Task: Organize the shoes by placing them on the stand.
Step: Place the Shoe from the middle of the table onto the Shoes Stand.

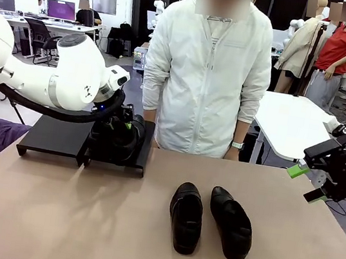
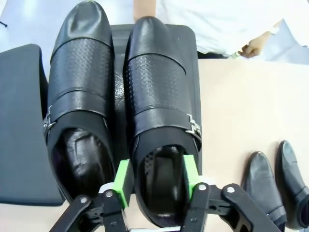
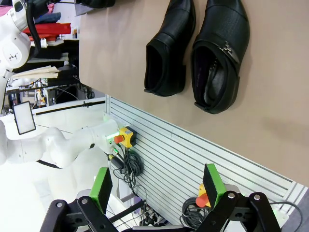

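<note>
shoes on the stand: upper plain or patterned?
Black, with a fine dotted perforated pattern across the shoes; clearest in the left wrist view.

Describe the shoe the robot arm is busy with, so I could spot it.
Find the black stand at the far left of the table, before the person. On its right platform, beside its twin, yours is the shoe nearer the table's middle, green pads of the left gripper either side of its heel.
</note>
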Tool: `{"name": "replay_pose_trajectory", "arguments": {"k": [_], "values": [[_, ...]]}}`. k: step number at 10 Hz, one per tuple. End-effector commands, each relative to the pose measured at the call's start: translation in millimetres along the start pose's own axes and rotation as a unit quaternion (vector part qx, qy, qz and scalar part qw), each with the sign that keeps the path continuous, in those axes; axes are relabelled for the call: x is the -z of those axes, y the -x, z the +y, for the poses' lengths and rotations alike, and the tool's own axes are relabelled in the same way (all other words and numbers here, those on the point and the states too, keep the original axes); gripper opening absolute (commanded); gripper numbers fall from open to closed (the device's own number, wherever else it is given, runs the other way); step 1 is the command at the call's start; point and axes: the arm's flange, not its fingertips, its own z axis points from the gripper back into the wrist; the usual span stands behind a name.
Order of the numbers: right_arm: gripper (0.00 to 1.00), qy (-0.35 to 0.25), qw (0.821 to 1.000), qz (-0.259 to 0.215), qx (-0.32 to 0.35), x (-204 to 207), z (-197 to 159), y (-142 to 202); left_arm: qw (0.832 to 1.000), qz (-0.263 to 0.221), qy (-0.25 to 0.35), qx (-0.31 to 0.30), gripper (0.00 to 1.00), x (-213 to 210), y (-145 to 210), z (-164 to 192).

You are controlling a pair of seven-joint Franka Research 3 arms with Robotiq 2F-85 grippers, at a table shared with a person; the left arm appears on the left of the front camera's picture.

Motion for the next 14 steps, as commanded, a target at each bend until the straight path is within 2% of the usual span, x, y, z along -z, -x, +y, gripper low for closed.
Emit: {"name": "replay_pose_trajectory", "arguments": {"k": [1,3,6,7,8,9,10,11,12,13,14], "values": [[1.0,-0.001,1.0,0.002,0.009,-3,4,-1,1.0,-0.01,-0.004,0.011,1.0,-9,7,-3],[1.0,-0.001,1.0,0.002,0.009,-3,4,-1,1.0,0.003,0.004,0.029,1.0,-27,22,-14],[1.0,-0.001,1.0,0.002,0.009,-3,4,-1,0.998,0.062,-0.005,0.028,1.0,-90,73,-38],[1.0,-0.001,1.0,0.002,0.009,-3,4,-1,0.995,0.096,0.014,0.036,1.0,-117,99,-43],[1.0,-0.001,1.0,0.002,0.009,-3,4,-1,0.988,0.131,0.04,0.074,1.0,-145,136,-41],[1.0,-0.001,1.0,0.002,0.009,-3,4,-1,0.983,0.158,0.055,0.071,1.0,-166,170,-34],[1.0,-0.001,1.0,0.002,0.009,-3,4,-1,0.982,0.165,0.073,0.061,1.0,-184,206,-20],[1.0,-0.001,1.0,0.002,0.009,-3,4,-1,0.986,0.138,0.088,0.018,1.0,-205,241,6],[1.0,-0.001,1.0,0.002,0.009,-3,4,-1,0.986,0.09,0.142,-0.016,1.0,-231,265,42],[1.0,-0.001,1.0,0.002,0.009,-3,4,-1,0.975,0.071,0.203,-0.055,1.0,-262,279,91],[1.0,-0.001,1.0,0.002,0.009,-3,4,-1,0.955,0.043,0.277,-0.096,1.0,-288,283,141]]}}
